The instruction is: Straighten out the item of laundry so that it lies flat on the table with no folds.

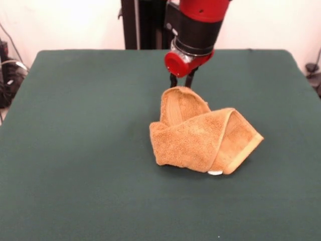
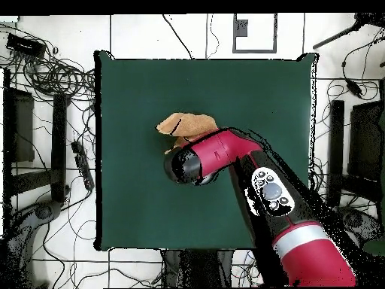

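Observation:
The orange-tan towel (image 1: 203,138) lies crumpled and folded over itself near the middle of the green table (image 1: 75,150). Its far edge stands up in an arch and reaches my gripper (image 1: 181,84). The two dark fingers close on the top of that raised edge and hold it just above the table. A paler band runs along the towel's right edge, and a small white tag (image 1: 215,172) peeks out at its near edge. In the overhead view the towel (image 2: 184,123) shows partly, with the rest and the gripper hidden under the red arm (image 2: 225,154).
The table (image 2: 135,203) reaches far beyond the towel on all sides. Cables and dark stands (image 2: 53,90) lie on the floor around it. The black pedestal (image 1: 145,25) stands behind the table's far edge.

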